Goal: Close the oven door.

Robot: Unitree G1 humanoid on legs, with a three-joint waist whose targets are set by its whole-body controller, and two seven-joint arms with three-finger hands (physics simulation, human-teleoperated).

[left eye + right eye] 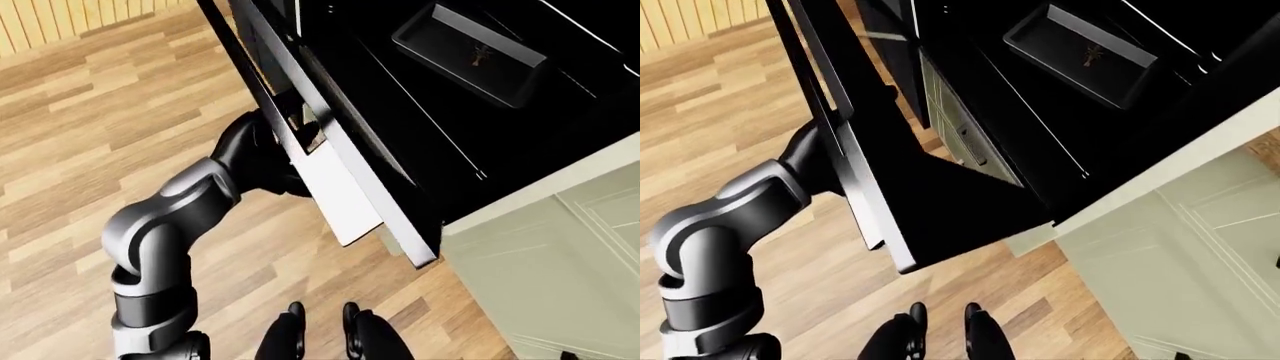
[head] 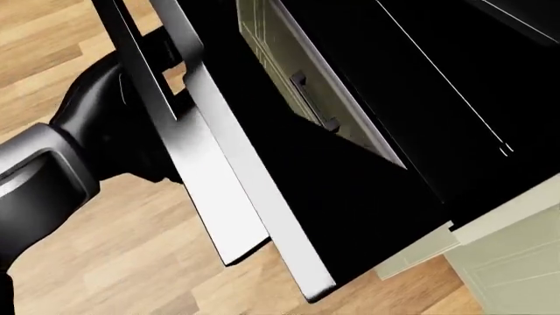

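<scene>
The oven door (image 1: 930, 195) is black with a silver edge and stands half raised, tilted steeply toward the open oven cavity (image 1: 420, 97). My left arm (image 1: 180, 210) reaches up under the door's outer face (image 1: 335, 191). Its wrist (image 2: 105, 111) presses against that face, and the door hides the fingers. Inside the oven a black tray (image 1: 470, 45) rests on a rack. My right hand shows in no view.
Pale green cabinets (image 1: 560, 255) stand to the right of the oven under a light counter edge. Drawer fronts with dark handles (image 2: 312, 105) show beyond the door. Wood floor (image 1: 100, 112) spreads to the left, and my feet (image 1: 320, 334) stand at the bottom.
</scene>
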